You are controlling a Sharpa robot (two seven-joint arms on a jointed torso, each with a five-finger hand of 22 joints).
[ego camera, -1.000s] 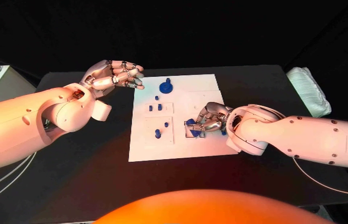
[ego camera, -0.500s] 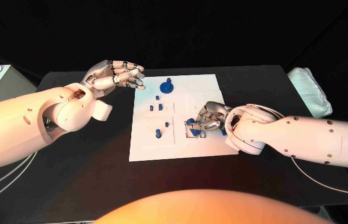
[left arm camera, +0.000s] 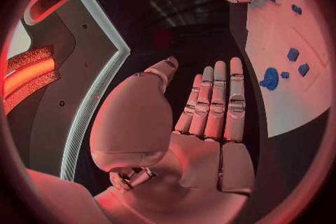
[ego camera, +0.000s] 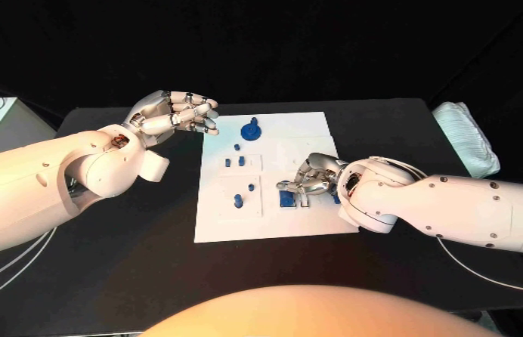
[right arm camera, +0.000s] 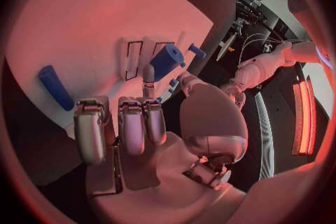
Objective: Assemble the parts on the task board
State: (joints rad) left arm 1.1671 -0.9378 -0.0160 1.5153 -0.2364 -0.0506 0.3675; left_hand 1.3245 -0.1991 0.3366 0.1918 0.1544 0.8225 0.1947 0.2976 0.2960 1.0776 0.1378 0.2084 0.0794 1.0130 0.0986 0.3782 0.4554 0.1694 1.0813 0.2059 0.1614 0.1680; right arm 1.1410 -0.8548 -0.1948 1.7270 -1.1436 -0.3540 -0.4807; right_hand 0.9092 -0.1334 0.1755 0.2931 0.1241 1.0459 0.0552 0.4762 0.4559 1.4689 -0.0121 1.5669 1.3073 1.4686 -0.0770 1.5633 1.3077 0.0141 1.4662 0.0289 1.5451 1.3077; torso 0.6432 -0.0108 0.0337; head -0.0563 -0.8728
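**Right hand on a blue block at the board's near-right area; left hand idle off the board**

From the head camera, the right silver hand (ego camera: 311, 180) sits curled over the white rectangular task board (ego camera: 273, 224), its fingers bunched around a small blue block-shaped part (ego camera: 290, 198). That view hides the contact itself. The right wrist camera shows more: a thick blue cylindrical piece (right arm camera: 167, 61) just beyond the fingertips (right arm camera: 148, 76), one of which touches its lower end. Whether the piece is truly pinched or only touched, I cannot tell. To that hand's far side lies a blue rod (right arm camera: 55, 87) on the board.

The left silver hand (ego camera: 174, 113) hangs over the black table (ego camera: 120, 246) just beside the board's far-left corner. Its wrist camera shows the palm bare and the fingers (left arm camera: 217, 101) straight and side by side, grasping nothing.

Beyond the left hand's fingertips stands a round blue knob part (ego camera: 251, 131); smaller blue pegs (ego camera: 233, 161) sit in the board's shallow square recesses between the two hands.

No readable writing shows.
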